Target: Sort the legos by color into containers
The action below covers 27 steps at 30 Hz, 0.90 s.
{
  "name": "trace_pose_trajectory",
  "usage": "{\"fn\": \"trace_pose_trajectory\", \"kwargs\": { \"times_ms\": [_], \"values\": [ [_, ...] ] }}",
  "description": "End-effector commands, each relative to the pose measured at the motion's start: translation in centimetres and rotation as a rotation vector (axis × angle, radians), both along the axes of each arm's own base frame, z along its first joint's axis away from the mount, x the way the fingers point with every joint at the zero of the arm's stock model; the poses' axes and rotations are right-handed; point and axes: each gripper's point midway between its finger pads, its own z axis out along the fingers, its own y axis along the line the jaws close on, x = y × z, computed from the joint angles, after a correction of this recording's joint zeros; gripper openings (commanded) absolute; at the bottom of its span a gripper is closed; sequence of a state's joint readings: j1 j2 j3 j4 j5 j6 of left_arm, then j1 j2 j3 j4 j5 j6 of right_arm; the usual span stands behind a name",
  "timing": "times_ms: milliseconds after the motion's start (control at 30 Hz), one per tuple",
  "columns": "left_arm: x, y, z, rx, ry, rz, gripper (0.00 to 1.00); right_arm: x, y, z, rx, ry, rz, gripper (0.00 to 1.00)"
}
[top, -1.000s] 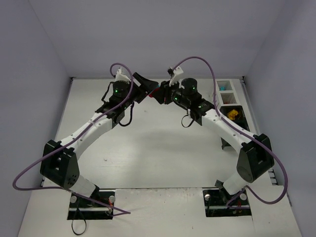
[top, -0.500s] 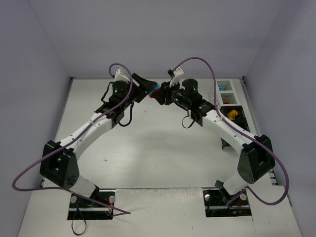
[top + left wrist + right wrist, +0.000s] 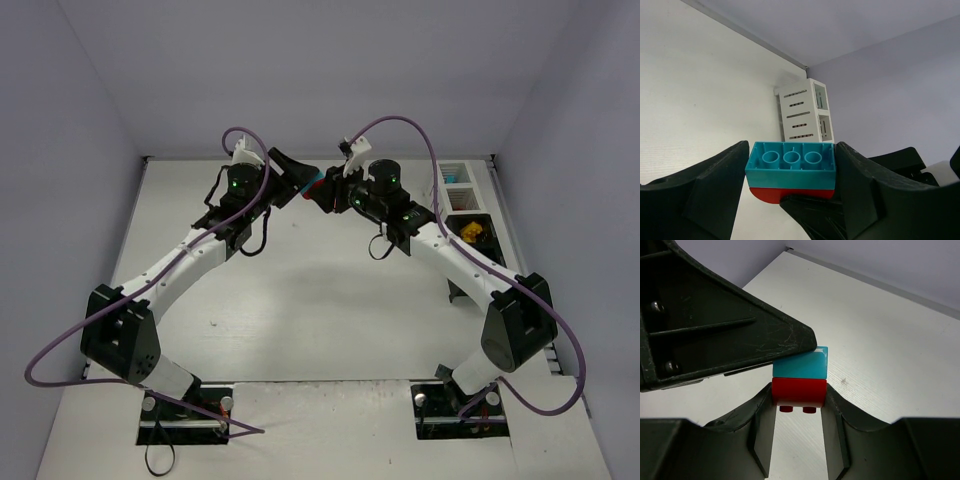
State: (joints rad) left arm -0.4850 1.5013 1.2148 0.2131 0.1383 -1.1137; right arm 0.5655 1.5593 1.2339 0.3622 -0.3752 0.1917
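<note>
A cyan brick (image 3: 790, 165) is joined to a red brick (image 3: 775, 195) and held in the air near the table's back middle (image 3: 316, 183). My left gripper (image 3: 790, 167) is shut on the cyan brick, one finger at each end. My right gripper (image 3: 799, 392) is shut on the red brick (image 3: 799, 391), with the cyan brick (image 3: 801, 366) just beyond it. The two grippers meet tip to tip in the top view. The row of containers (image 3: 462, 200) stands at the back right; the white slatted one (image 3: 802, 112) also shows in the left wrist view. A black bin holds yellow and orange bricks (image 3: 472, 232).
The enclosure's back wall (image 3: 320, 80) is close behind the grippers. Purple cables (image 3: 400, 125) loop over both arms. The arm bases (image 3: 185, 415) are bolted at the near edge.
The cyan brick shows more between the two gripper tips than it did a second ago. The arms have barely moved.
</note>
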Motion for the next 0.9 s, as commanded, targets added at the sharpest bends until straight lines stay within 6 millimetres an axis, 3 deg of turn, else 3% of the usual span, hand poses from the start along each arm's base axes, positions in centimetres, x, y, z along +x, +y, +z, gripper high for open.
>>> {"fn": "trace_pose_trajectory", "kwargs": {
  "times_ms": [0, 233, 367, 467, 533, 867],
  "values": [
    [-0.7, -0.2, 4.7, -0.031, -0.140, -0.026, 0.62, -0.9, 0.8, 4.8, 0.064, -0.113, 0.050, 0.00],
    [-0.5, -0.4, 4.2, 0.005, -0.147, -0.039, 0.54, -0.9, 1.1, 4.8, 0.066, -0.111, 0.060, 0.00],
    [-0.5, -0.6, 3.8, 0.024, -0.152, -0.052, 0.44, -0.8, 1.2, 4.7, 0.058, -0.107, 0.066, 0.00],
    [-0.5, -0.7, 3.6, 0.039, -0.153, -0.062, 0.46, -0.7, 1.4, 4.7, 0.058, -0.106, 0.072, 0.00],
    [-0.6, -0.7, 3.4, 0.044, -0.153, -0.064, 0.54, -0.6, 1.5, 4.7, 0.057, -0.107, 0.074, 0.00],
    [-0.6, -0.8, 3.2, 0.058, -0.158, -0.072, 0.59, -0.6, 1.6, 4.7, 0.057, -0.105, 0.080, 0.00]
  ]
}}
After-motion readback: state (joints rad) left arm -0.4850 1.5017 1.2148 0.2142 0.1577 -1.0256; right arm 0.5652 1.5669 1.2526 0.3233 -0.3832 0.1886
